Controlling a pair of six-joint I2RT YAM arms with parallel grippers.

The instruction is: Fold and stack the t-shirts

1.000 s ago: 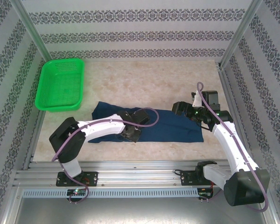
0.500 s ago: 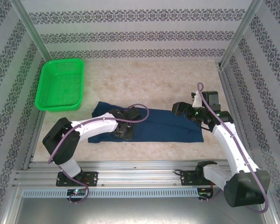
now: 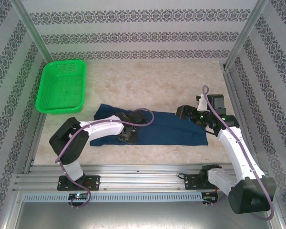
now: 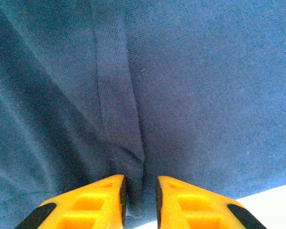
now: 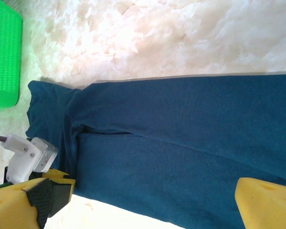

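T-shirt (image 3: 167, 129): lying flat as a long navy band across the table (image 3: 157, 76), running 9 to 3 o'clock, with the green basket (image 3: 62, 86) at its 10 o'clock.
Left gripper (image 4: 140, 198): closing around a raised ridge of fabric near the 7 o'clock edge, probably taking hold for folding.
Right gripper (image 5: 152, 198): hanging with fingers spread wide over the 3 o'clock end, seemingly readying a matching grab.

Bright, even, diffuse light from overhead. Shadows soft, faint beneath arms in top view. Right wrist view: pale table (image 5: 181, 33) overexposed, marble grain washed out; green basket (image 5: 2, 57) oversaturated, tints table beside it. Left wrist view: t-shirt (image 4: 205, 86) weave sharp, folds shaded at left; left gripper (image 4: 140, 198) slightly soft.
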